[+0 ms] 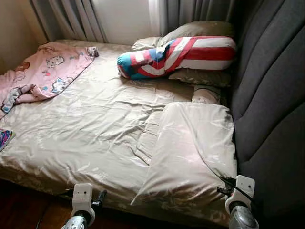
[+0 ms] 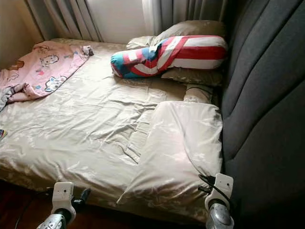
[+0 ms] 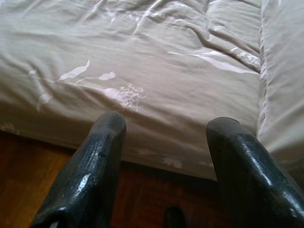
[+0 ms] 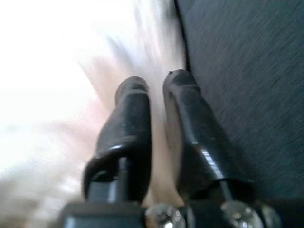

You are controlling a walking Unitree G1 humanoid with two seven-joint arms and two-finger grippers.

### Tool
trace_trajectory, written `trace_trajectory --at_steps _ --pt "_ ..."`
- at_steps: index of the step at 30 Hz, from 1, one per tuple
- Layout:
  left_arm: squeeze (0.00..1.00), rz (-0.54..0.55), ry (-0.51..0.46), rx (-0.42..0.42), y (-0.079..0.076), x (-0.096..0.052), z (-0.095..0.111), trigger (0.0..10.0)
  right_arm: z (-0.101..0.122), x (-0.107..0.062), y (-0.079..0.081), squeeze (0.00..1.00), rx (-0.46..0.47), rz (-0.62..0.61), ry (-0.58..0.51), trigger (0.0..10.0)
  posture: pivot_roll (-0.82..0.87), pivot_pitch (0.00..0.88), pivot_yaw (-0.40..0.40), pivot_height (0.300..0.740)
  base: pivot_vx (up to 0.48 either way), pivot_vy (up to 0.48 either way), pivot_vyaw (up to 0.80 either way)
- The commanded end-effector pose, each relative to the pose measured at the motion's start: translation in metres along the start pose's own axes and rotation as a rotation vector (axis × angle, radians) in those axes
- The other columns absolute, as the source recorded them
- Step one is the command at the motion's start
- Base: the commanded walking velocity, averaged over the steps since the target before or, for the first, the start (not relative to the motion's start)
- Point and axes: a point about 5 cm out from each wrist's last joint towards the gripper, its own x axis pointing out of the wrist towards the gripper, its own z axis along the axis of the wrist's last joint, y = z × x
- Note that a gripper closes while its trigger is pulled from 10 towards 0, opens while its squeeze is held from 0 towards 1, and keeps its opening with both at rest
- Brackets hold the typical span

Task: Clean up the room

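The right gripper (image 4: 154, 80) pinches the beige pillow (image 1: 190, 152) beside the grey headboard (image 1: 271, 95), likely to straighten it; the left gripper (image 3: 164, 126) hangs wide at the bed (image 1: 95, 133) edge.

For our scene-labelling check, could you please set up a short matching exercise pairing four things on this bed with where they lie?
Things:
1. pink blanket
2. striped bolster
3. beige pillow
4. left gripper

Places:
A. near corner of the bed, beside the grey headboard
B. far left corner of the bed, crumpled
C. at the near edge of the bed, above the wooden floor
D. far end of the bed, lying on other pillows by the curtains

Pairs: 1-B, 2-D, 3-A, 4-C
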Motion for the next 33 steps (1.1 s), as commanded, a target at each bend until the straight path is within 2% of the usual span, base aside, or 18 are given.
trace_trajectory --at_steps 1,2,7,8,9,16,23,33 --pt "0.0 0.009 0.006 0.0 0.003 -0.001 -0.002 10.0 0.007 0.001 0.001 0.71 -0.001 0.005 -0.046 10.0 0.07 0.077 -0.011 0.74 0.0 0.0 0.0" --pt "0.0 0.009 0.006 0.0 0.003 -0.001 -0.001 10.0 0.011 0.001 0.001 0.68 0.006 0.005 -0.073 10.0 0.07 0.076 -0.01 0.74 0.0 0.0 0.0" --pt "0.0 0.008 0.005 -0.002 0.003 -0.001 -0.001 10.0 0.017 0.002 0.006 0.67 0.002 0.039 -0.123 10.0 0.07 0.075 -0.01 0.74 0.0 0.0 0.0" --pt "0.0 0.008 0.005 -0.003 0.003 0.0 -0.001 10.0 0.019 0.002 0.009 0.62 0.009 0.059 -0.132 10.0 0.07 0.074 -0.01 0.74 0.0 0.0 0.0" --pt "0.0 0.008 0.006 -0.004 0.003 0.0 -0.001 10.0 0.019 0.002 0.013 0.0 0.019 0.091 -0.139 10.0 0.07 0.073 -0.011 0.74 0.0 0.0 0.0" --pt "0.0 0.012 0.015 -0.029 0.001 0.001 -0.001 10.0 0.014 0.001 0.022 0.0 0.024 0.153 -0.103 10.0 0.07 0.07 -0.013 0.74 0.0 0.0 0.0" --pt "0.0 0.024 0.078 -0.045 0.003 -0.001 -0.01 10.0 -0.009 -0.004 0.027 0.0 -0.026 0.229 0.042 10.0 0.07 0.066 -0.015 0.74 0.0 0.0 0.0" --pt "0.0 0.02 0.14 -0.032 0.002 -0.001 -0.017 10.0 -0.021 -0.008 0.018 0.0 -0.013 0.196 0.104 10.0 0.06 0.048 -0.009 0.74 0.0 0.0 0.0"
